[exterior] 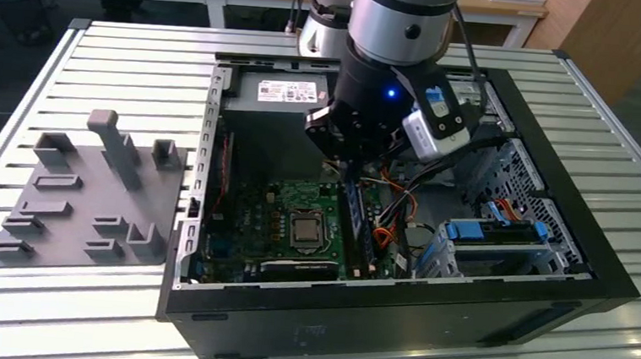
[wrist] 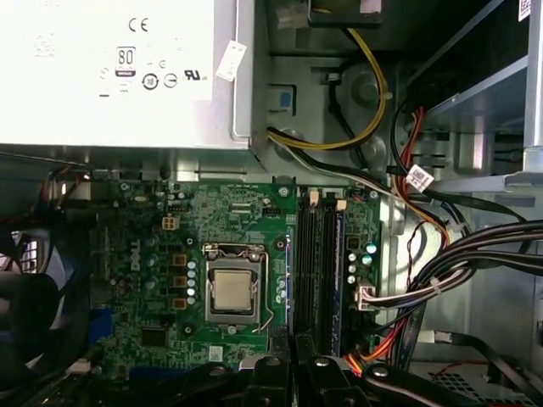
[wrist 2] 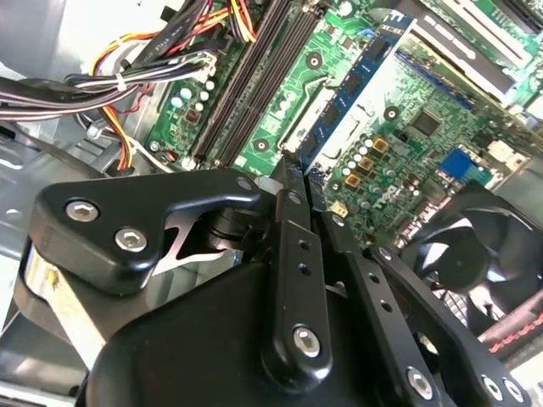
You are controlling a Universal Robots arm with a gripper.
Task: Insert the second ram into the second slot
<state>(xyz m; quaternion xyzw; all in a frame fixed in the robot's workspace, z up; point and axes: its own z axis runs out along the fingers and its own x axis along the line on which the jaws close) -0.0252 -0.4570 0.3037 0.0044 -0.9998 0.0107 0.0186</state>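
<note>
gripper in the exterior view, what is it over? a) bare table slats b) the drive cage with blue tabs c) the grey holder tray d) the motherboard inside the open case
d, in the exterior view the gripper hangs inside the open case above the motherboard, and in the second wrist view its tips are closed on the second ram beside the memory slots.
</note>
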